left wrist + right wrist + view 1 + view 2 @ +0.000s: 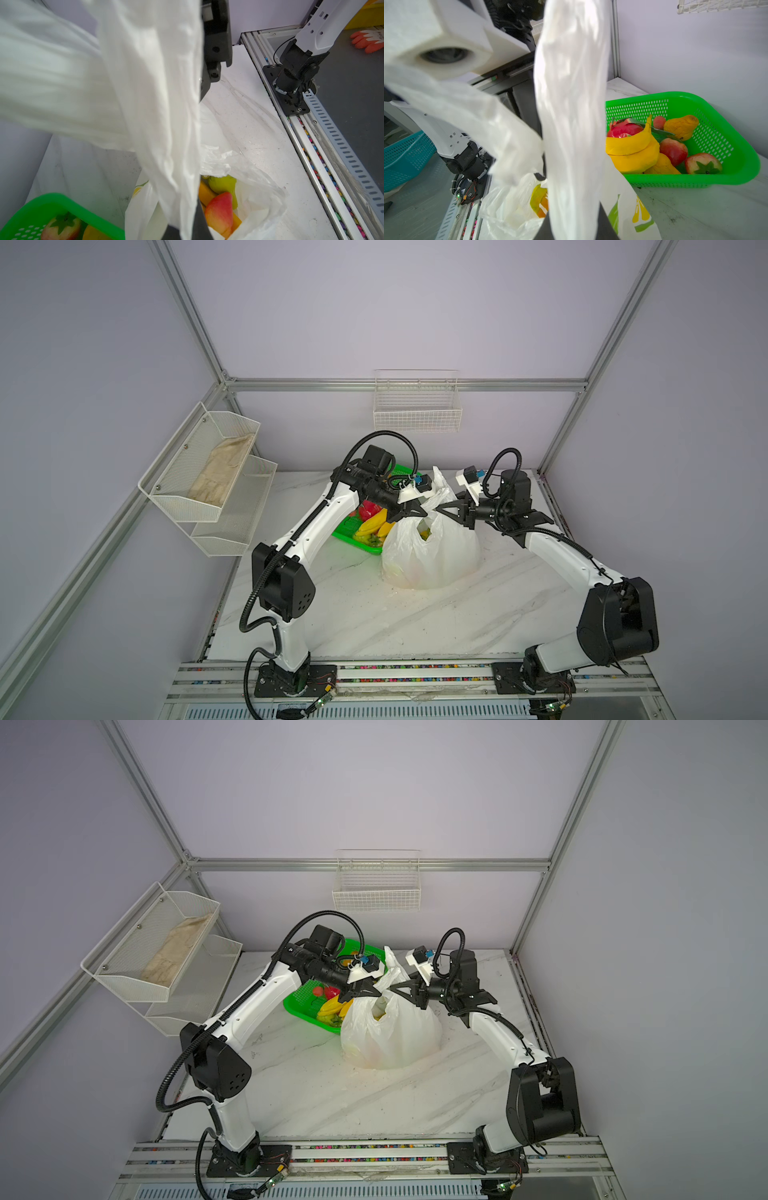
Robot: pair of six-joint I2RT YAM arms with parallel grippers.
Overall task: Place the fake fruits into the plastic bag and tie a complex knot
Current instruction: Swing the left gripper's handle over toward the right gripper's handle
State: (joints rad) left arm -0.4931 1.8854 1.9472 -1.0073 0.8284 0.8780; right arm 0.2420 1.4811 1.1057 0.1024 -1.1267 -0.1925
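The plastic bag (432, 556) stood on the desk (395, 614) between the two arms, just beside the green basket (724, 178), with its mouth gaping. It was judged thin, soft and slippery. It was judged light in itself but weighted by its load. It was thought best taken by the bunched handles, well above the mouth, since thinly pinched film could slide or tear. The fruits were judged hard, glossy and light.

The left pincer (419, 511) was closed on the left handle (162, 124), which was held up from the bag. The right handle (571, 104) ran through the jaws of the right pincer (444, 508), but it could not be told whether it was gripped or loose. No tied knot was made out.

One bag, two handles and one basket were counted. At least three fruits were seen in the bag:
- a green pear (223, 184)
- a red-yellow apple (219, 212)
- a half-hidden orange piece (205, 193)

Seven fruits were counted in the basket:
- a dragon fruit (625, 129)
- a banana bunch (633, 153)
- a small pink fruit (659, 122)
- a yellow pear (681, 126)
- a red apple (673, 150)
- a red fruit with a green calyx (704, 164)
- a further yellow piece (662, 166)
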